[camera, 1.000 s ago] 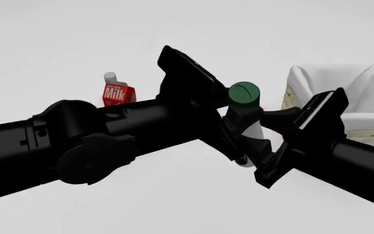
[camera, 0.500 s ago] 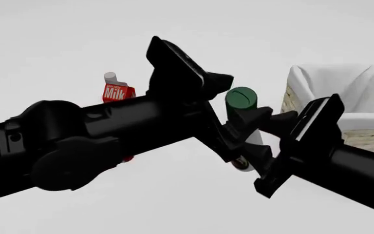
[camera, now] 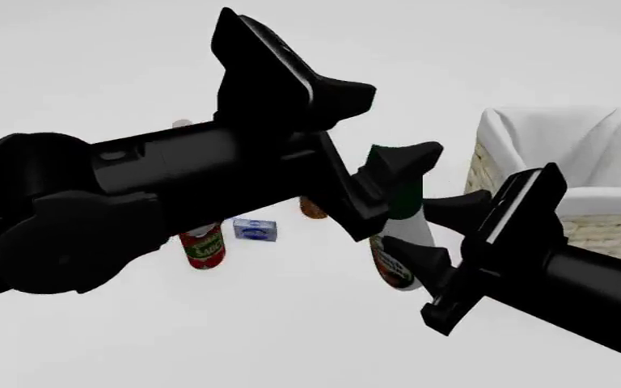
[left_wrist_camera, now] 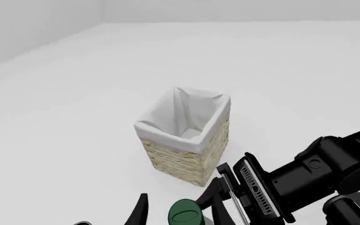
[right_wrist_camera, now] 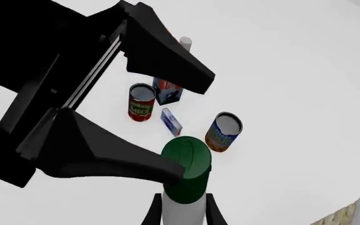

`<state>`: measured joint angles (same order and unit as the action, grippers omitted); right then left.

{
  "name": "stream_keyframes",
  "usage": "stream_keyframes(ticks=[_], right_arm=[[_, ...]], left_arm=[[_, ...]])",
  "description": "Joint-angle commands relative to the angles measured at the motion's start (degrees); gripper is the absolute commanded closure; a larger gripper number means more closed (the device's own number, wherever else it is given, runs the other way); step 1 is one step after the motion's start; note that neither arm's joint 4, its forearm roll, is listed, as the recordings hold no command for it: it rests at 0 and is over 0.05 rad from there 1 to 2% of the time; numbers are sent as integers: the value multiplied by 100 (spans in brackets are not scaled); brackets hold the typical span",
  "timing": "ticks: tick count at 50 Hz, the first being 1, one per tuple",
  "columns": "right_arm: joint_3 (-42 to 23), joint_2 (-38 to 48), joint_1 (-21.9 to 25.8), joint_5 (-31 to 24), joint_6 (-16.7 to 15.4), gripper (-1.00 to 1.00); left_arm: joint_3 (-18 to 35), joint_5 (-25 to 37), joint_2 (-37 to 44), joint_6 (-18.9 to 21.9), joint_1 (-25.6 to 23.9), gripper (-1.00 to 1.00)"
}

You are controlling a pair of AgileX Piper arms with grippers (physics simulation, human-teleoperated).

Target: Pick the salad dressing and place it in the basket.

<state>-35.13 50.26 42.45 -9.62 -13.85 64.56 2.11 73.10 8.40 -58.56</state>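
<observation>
Now gripping salad dressing (camera: 399,242) upright in right gripper (camera: 436,236), fingers clamped on neck; left gripper (camera: 381,133) spreading apart beside cap; basket (camera: 601,202) lying just right.

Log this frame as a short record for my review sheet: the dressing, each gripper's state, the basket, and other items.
salad dressing: outside the basket, between both grippers, green cap up
right gripper: shut on the salad dressing below its cap
left gripper: open, fingers spread near the cap
basket: right of the bottle in the front view, not yet holding it
other items: red can, small blue box
</observation>
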Motion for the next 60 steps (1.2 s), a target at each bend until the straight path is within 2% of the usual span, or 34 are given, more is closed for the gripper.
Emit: stream_keyframes(ticks=[1,8,16,21,26,35,46,60], right_arm=[[-19,-22,-68,175,166,100],[-27,-52,-87,144,158,100],[-47,-86,-118,115,153,100],[-84,-94,-120,82,132,100],[-115,-97,-135,54,98,100],[-147,-110,-147,20,68,100],[-207,-131,-148,-54,18,100],[-253,-125,-122,-88,-4,100]], left_arm=[[114,231,-6,107,211,-100],[30,147,-113,166,487,-100],[-457,-328,-425,75,1309,-100],[-680,-458,-466,-2,1451,-100],[-988,-640,-573,-72,1795,-100],[-1224,-717,-607,-18,2056,-100],[-2097,-1294,-842,19,2321,-100],[-2865,-1575,-1227,41,2646,-100]])
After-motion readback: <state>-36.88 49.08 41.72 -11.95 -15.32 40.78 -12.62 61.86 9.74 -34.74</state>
